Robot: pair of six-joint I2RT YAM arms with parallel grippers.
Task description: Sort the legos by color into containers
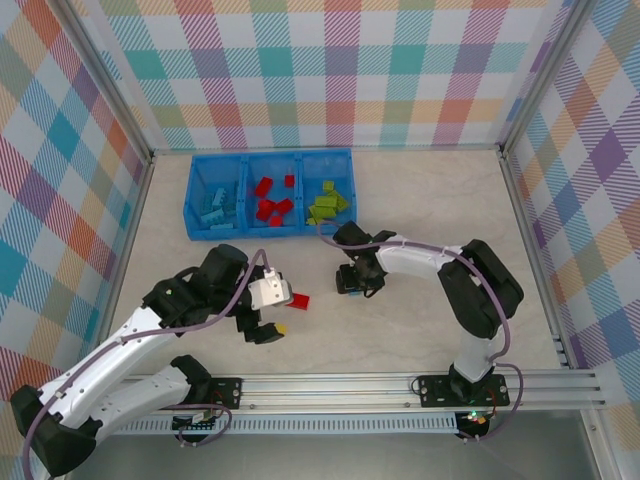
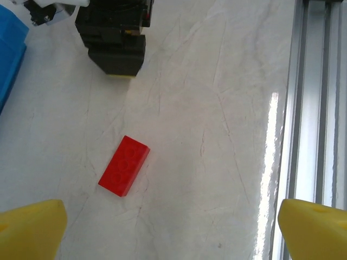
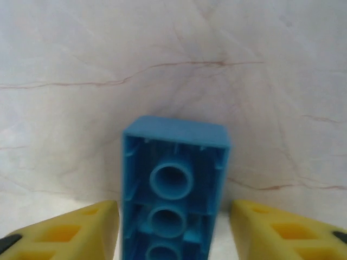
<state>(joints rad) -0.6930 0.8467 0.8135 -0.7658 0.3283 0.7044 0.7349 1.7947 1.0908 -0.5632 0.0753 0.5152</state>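
On the pale marbled table (image 1: 420,200), the left claw (image 1: 268,330) hangs over the near-left area with its jaws spread wide; in its wrist view the two yellow fingertips (image 2: 30,230) sit at opposite bottom corners with nothing between them but bare table. A lone red brick (image 2: 123,165) lies flat and studs up ahead of that claw, turned at a slant and touched by nothing; from above it shows just to the right of the left wrist's white housing. The right claw (image 1: 355,282) is down at the table near the middle, and the left wrist camera sees it as a dark block at the top of its view. Between its yellow fingers (image 3: 70,230) stands a blue brick (image 3: 173,184), its hollow underside with round tubes facing the camera. The fingers are drawn in close on both sides of this brick, with a thin sliver of table showing at each flank, and one cannot tell whether they press on it lower down. At the far side sits the bright blue tray (image 1: 240,235) of three compartments: light blue bricks (image 1: 218,205) in the left one, red bricks (image 1: 272,203) in the middle, green bricks (image 1: 328,203) in the right. A metal rail (image 2: 314,108) runs along the table's near edge.
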